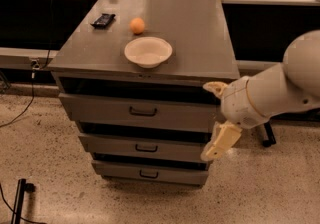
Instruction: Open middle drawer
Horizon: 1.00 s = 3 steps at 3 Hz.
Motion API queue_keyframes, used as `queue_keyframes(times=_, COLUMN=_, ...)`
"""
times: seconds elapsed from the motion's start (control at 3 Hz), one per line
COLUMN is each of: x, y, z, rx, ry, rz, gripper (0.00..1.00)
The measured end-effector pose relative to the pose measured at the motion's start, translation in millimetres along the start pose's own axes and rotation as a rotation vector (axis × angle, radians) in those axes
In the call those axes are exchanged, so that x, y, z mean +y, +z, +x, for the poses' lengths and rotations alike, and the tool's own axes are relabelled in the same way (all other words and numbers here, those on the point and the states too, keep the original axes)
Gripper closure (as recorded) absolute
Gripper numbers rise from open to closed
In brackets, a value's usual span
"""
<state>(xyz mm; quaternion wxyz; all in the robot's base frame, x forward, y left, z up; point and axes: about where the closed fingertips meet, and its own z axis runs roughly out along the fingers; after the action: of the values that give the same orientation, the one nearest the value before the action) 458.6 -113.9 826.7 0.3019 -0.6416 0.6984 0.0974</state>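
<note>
The grey cabinet [200,33] has three drawers. The middle drawer [110,144] has a flat grey front with a small dark bar handle [146,148] at its centre, and it stands about level with the taller top drawer [100,109] and the narrow bottom drawer [115,170]. My gripper [208,121] is at the cabinet's right front corner, to the right of the handles. Its cream fingers are spread: one finger [215,87] is near the top drawer's corner and the other [221,140] is beside the middle drawer's right end. It holds nothing.
On the cabinet top are a white bowl [148,51], an orange [137,25] and a black device [103,20]. Dark benches [30,18] run behind the cabinet. A cable [25,105] lies on the speckled floor at left, and a black stand [20,199] is at bottom left.
</note>
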Motion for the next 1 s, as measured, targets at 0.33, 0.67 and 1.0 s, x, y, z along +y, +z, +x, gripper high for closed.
queue_keyframes(times=0.33, x=5, y=15, z=-20, rx=-0.119, ry=-0.033, rz=-0.005, gripper=0.00)
queue_keyframes(times=0.67, x=5, y=15, z=-20, rx=-0.118, ry=-0.033, rz=-0.005, gripper=0.00)
queue_keyframes(times=1.0, x=5, y=47, z=-7, rx=-0.135, ry=-0.025, rz=-0.001, gripper=0.00)
